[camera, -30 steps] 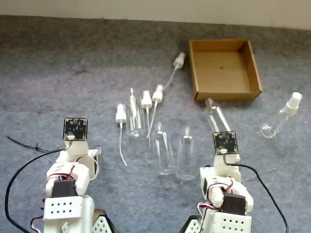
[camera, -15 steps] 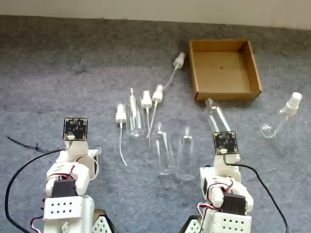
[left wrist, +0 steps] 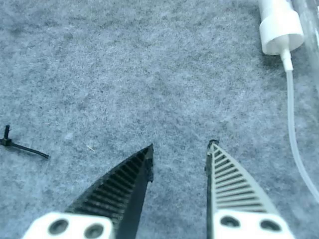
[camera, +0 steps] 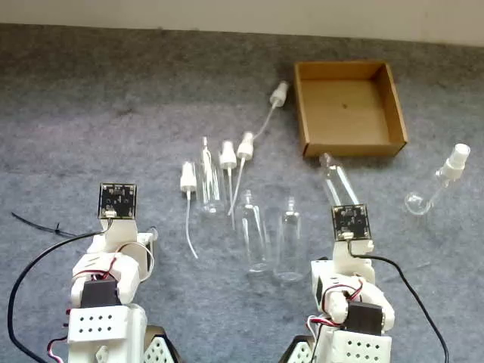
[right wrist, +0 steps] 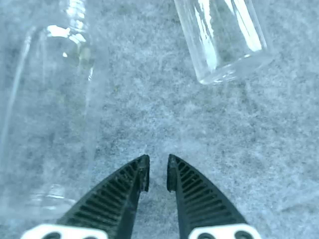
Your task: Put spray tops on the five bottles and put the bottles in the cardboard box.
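Black cable tie (left wrist: 25,148) lies near the half-open left gripper (left wrist: 179,147); right gripper (right wrist: 157,160) barely open, both empty.

Bare table (camera: 91,113) lying open at the left, loose bottles (camera: 255,227) and spray tops (camera: 228,155) crowding the centre, cardboard box (camera: 355,125) sitting open-topped beyond.

Bottle ahead of the right arm (camera: 333,174): base end hidden under that arm's camera board (camera: 351,221)
Loose spray top (left wrist: 280,27): head and tube both cut by the frame's edge
Cable tie (left wrist: 25,149): one end runs out of frame
Neighbouring bottle (right wrist: 50,99): mouth and one side cut off
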